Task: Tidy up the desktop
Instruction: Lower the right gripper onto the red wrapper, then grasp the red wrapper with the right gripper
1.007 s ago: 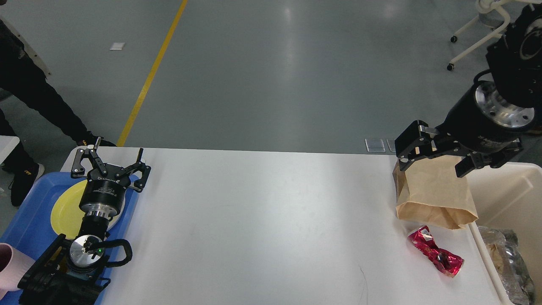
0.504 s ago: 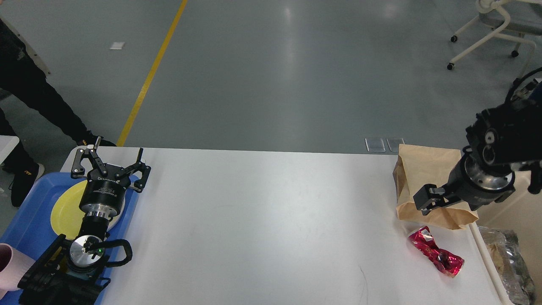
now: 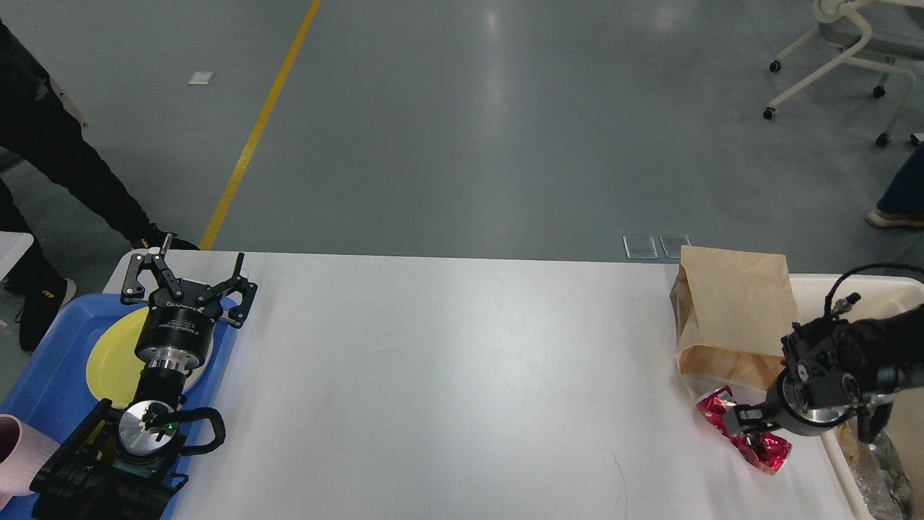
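- Desktop (image 3: pixel 462 375): large white rectangular top with rounded corners, smooth and matte, filling the near and middle of the view between the two arms; a faint thin scratch shows near its near right part.
- Left gripper (image 3: pixel 186 278): at the desktop's left edge, above the boundary between the desktop and a blue tray (image 3: pixel 50 361); its two fingers are spread apart with nothing between them.
- Right gripper (image 3: pixel 747 426): at the desktop's near right corner, low over the surface, seen dark and end-on; whether its fingers are apart or together cannot be told. It sits right at a crumpled red foil wrapper (image 3: pixel 740 430); contact cannot be confirmed.
- Crumpled red foil wrapper: lying flat on the desktop, near right, shiny, partly covered by the gripper.
- Yellow plate (image 3: pixel 112 354): in the blue tray, partly hidden under the left arm.
- Cream bin (image 3: pixel 816 285): just beside the desktop's right edge, with crinkled clear packaging (image 3: pixel 884 477) inside at its near end.
- Brown paper bag (image 3: pixel 733 310): upright on the desktop's far right, just beyond the wrapper, against the bin.
- Grey floor with a yellow line (image 3: pixel 260 123): beyond the far edge.
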Controlling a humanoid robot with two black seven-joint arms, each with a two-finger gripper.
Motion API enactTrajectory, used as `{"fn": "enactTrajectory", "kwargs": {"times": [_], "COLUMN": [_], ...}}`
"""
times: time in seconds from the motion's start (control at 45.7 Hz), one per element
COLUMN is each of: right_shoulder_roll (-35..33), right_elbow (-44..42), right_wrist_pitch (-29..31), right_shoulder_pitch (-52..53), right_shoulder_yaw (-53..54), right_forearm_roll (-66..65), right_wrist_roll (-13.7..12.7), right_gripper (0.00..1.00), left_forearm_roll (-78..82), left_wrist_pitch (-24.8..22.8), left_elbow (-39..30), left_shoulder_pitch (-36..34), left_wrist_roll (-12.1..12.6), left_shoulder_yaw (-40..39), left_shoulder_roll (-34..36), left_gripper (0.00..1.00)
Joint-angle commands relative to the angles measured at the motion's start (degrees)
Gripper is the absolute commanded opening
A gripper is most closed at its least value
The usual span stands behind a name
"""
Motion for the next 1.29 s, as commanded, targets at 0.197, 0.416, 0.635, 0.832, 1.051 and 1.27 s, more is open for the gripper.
{"fn": "enactTrajectory", "kwargs": {"times": [0.197, 0.416, 0.635, 0.832, 1.051, 1.27], "right_shoulder_roll": [0.4, 1.9, 1.9, 1.9, 0.23, -1.62], "right_elbow": [-6.68, -8.7, -8.7, -8.35, -6.16, -4.14], "right_wrist_pitch": [-2.44, -3.85, -4.2, -4.29, -4.29, -2.62], "right_shoulder_pitch": [-8.68, -10.7, -10.88, -10.7, -10.44, -8.42], "right_shoulder_yaw": [3.86, 5.44, 6.06, 7.55, 9.66, 10.45], "right_forearm_roll": [0.09, 0.18, 0.27, 0.8, 3.86, 9.85], "right_wrist_roll": [-0.09, -0.18, -0.18, -0.44, -0.18, -0.18], "right_gripper": [0.95, 0.95, 0.82, 0.42, 0.0, 0.0], "left_forearm_roll": [0.0, 0.0, 0.0, 0.0, 0.0, 0.0], "left_wrist_pitch": [0.0, 0.0, 0.0, 0.0, 0.0, 0.0], "left_elbow": [0.04, 0.04, 0.04, 0.04, -0.05, 0.04], "left_shoulder_pitch": [0.0, 0.0, 0.0, 0.0, 0.0, 0.0], "left_wrist_roll": [0.0, 0.0, 0.0, 0.0, 0.0, 0.0], "left_shoulder_yaw": [0.0, 0.0, 0.0, 0.0, 0.0, 0.0], "left_shoulder_roll": [0.01, 0.01, 0.01, 0.01, 0.01, 0.01], "left_gripper": [0.96, 0.96, 0.96, 0.96, 0.96, 0.96]}}
